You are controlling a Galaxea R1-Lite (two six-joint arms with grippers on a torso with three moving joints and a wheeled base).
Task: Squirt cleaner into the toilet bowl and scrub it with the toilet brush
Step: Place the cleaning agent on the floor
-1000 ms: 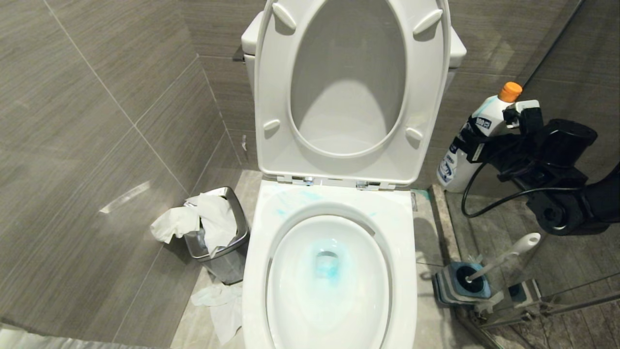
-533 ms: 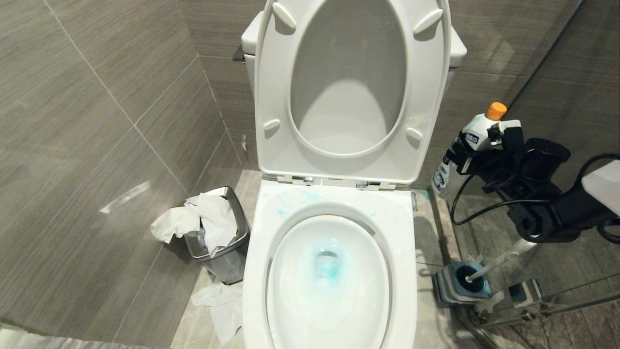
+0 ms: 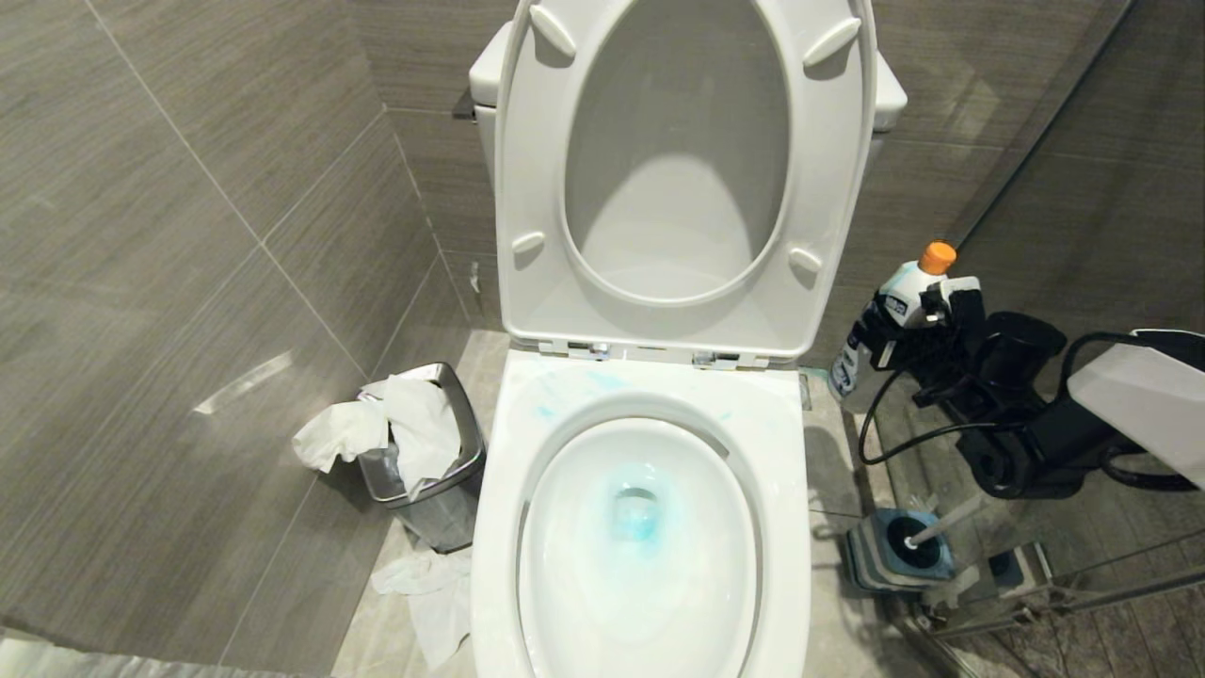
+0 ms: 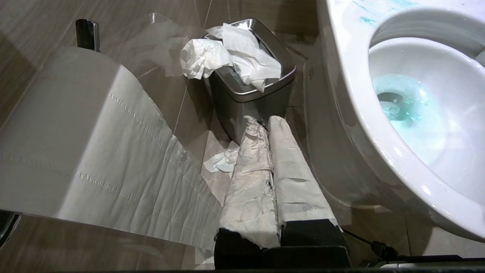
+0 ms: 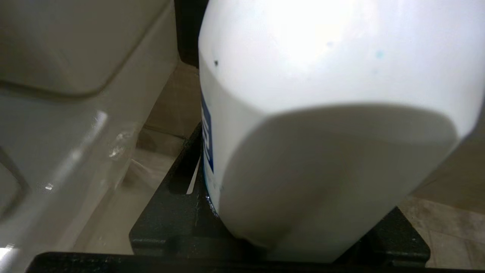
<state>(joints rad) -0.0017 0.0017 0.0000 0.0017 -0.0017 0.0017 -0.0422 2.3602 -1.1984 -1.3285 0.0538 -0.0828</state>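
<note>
Right gripper (image 3: 908,325) clamps the white, orange-capped cleaner bottle (image 3: 894,301) beside the toilet bowl (image 3: 795,527); left gripper (image 4: 267,125) closed, empty

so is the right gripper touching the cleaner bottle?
Touching: in the head view the right gripper clamps the cleaner bottle; the right wrist view shows it between the jaws.

No legible txt anywhere. Bottle (image 3: 890,315), at 1-2 o'clock of toilet bowl (image 3: 795,490), carries a blue label patch w/ white marks; can't be read. Same in right wrist view.
</note>
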